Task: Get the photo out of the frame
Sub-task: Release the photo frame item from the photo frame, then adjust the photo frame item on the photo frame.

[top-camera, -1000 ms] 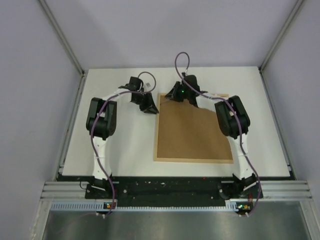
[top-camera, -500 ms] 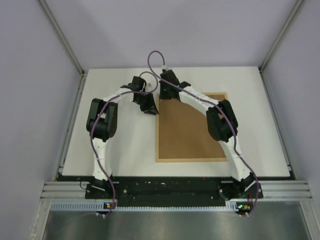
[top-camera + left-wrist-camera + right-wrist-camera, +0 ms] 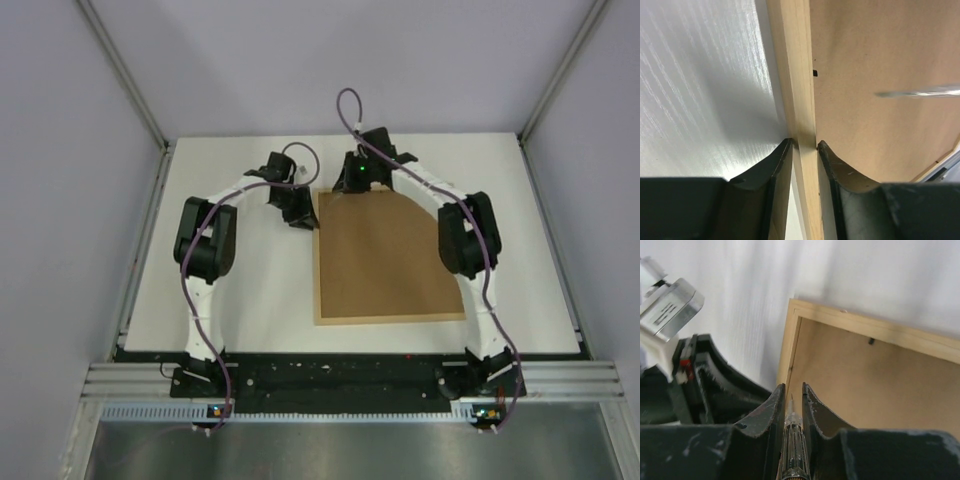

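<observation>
The frame (image 3: pixel 392 320) lies face down on the white table, its plain brown backing board (image 3: pixel 385 255) on top. The photo is hidden under that board. My left gripper (image 3: pixel 299 214) is shut on the frame's left wooden rail (image 3: pixel 799 75) near the far left corner, one finger on each side of it (image 3: pixel 804 145). My right gripper (image 3: pixel 358 183) hovers over the same corner, shut on a thin clear-handled screwdriver (image 3: pixel 792 440). Its tip, just past the gripper (image 3: pixel 792 388), points at the seam between rail (image 3: pixel 789 335) and board (image 3: pixel 865 390).
Small black retaining tabs (image 3: pixel 815 73) (image 3: pixel 871 341) sit at the board's edge. The screwdriver's shaft (image 3: pixel 920 92) crosses above the board. The left arm's wrist (image 3: pixel 705 385) is close beside the right fingers. Grey walls enclose the table (image 3: pixel 240 290).
The right gripper swung left over the frame's far left corner, then came back right a little. The frame turned slightly and now lies squarer to the table. The left gripper barely moved.
</observation>
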